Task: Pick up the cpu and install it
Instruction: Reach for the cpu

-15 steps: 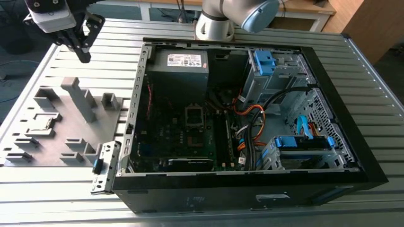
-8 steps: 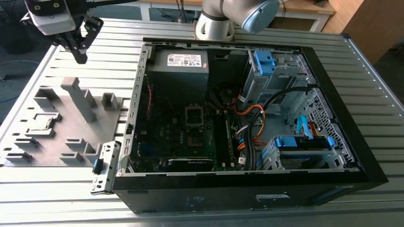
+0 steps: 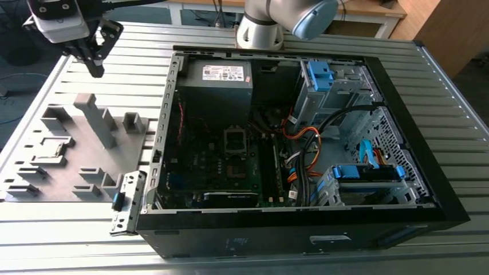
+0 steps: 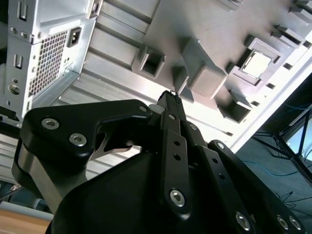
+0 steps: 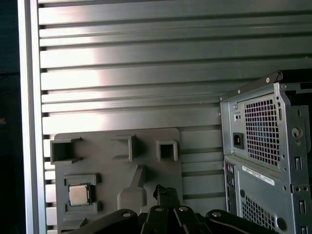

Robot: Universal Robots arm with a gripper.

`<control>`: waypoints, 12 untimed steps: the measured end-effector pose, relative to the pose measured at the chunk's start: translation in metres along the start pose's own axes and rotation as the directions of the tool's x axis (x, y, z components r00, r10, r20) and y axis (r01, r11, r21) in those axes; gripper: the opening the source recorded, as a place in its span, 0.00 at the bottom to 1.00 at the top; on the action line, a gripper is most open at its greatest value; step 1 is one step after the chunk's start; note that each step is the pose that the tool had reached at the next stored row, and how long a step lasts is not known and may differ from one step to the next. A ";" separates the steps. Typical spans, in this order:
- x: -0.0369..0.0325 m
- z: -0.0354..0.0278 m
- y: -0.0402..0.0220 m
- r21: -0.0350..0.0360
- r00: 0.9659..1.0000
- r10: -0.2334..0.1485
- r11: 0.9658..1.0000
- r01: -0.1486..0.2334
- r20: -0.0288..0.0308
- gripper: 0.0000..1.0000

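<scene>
Silver ribbed aluminium slats form the counter (image 3: 68, 246), with pale wooden furniture (image 3: 447, 28) standing beyond its far corner and dark floor at the exterior view's left. On the slats lies a big black steel computer case (image 3: 267, 240), side panel off, its inside dense with a dark green circuit board (image 3: 221, 166), orange cables (image 3: 306, 143), glossy blue plastic drive brackets (image 3: 321, 77) and a grey metal box with a white label (image 3: 215, 86). Perforated grey sheet metal makes up its rear wall in the first wrist view.

Just beside the case, on the exterior view's left, sits a matte grey moulded fixture plate (image 3: 77, 157) with raised blocks and square pockets. The cpu (image 5: 78, 195), a small flat square chip with a silver-grey metal top, lies flat in one square pocket of that plate, and it shows there in both wrist views (image 4: 257, 63).

The black angular gripper (image 3: 95, 71) hangs above the counter near the plate's far edge, well apart from the chip. Its fingers (image 4: 171, 112) are pressed together and pinch nothing. The arm's grey base joint (image 3: 260, 28) stands behind the case.
</scene>
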State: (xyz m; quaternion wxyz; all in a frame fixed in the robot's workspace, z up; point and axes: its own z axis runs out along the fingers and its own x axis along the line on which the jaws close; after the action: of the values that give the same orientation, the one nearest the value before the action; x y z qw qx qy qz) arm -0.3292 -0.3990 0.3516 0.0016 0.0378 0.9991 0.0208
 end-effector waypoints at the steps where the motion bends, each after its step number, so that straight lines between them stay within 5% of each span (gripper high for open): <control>1: 0.0034 0.0004 -0.0002 0.000 1.000 0.000 1.000 0.000 0.000 0.11; 12: 0.0444 0.0047 -0.0023 0.000 1.000 0.000 1.000 0.000 0.001 0.11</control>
State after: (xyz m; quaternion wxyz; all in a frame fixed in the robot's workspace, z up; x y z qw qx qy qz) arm -0.3736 -0.3977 0.3468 0.0021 0.0378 0.9991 0.0209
